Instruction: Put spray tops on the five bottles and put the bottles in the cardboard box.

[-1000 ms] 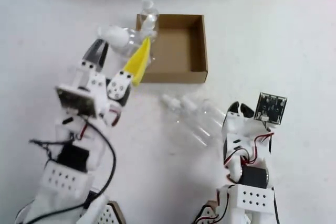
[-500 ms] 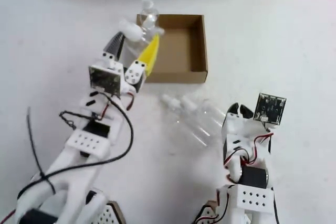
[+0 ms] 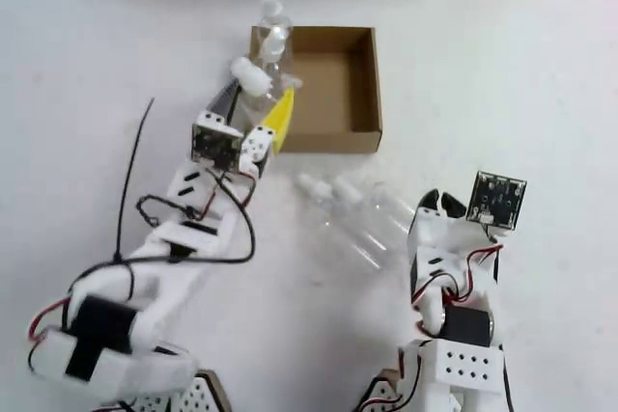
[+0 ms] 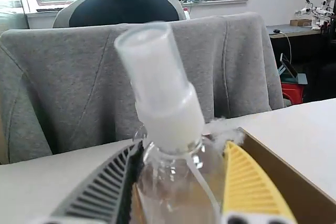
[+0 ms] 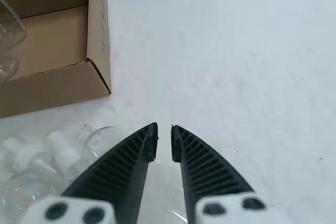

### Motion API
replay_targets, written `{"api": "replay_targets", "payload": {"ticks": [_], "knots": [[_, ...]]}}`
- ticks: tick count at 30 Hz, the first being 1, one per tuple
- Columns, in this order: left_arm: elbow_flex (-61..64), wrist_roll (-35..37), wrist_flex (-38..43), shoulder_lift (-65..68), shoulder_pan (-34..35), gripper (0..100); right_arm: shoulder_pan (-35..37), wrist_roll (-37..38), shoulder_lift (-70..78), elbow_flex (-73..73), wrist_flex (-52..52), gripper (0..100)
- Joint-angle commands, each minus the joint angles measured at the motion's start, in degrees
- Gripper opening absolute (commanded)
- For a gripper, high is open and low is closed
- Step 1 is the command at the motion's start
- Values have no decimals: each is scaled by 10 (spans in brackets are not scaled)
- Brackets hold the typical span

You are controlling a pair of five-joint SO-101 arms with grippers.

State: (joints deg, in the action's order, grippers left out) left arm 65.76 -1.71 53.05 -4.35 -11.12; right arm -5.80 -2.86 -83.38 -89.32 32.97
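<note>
My left gripper is shut on a clear bottle with a white spray top, holding it at the left wall of the cardboard box. In the left wrist view the bottle stands upright between the grey and yellow fingers. Another capped bottle stands at the box's far left corner. Two clear bottles with white tops lie on the table in front of the box. My right gripper rests just right of them, slightly open and empty, with the bottles beside it.
The box's inside is mostly bare cardboard. A grey-covered chair back stands beyond the table's far edge. White tabletop lies free to the right of the box.
The left arm has stretched forward and to the right, carrying the capped bottle from left of the box to its left wall. The right arm has not moved.
</note>
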Motion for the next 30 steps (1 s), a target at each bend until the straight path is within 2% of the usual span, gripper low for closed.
{"api": "replay_targets", "payload": {"ticks": [1, 6, 11, 16, 30], "knots": [[-81, 1, 22, 61, 16, 20, -5, 0, -6, 3, -13, 28], [-114, 1, 23, 109, 17, 20, -4, 1, -6, 3, -13, 28], [-128, 1, 20, 104, 14, 20, 18, 1, -6, -4, -13, 28], [-128, 1, 19, 75, 12, 20, 25, 60, -6, -10, -13, 24], [-169, 1, -25, 71, 11, 20, 25, 62, -6, -10, -13, 24]]}}
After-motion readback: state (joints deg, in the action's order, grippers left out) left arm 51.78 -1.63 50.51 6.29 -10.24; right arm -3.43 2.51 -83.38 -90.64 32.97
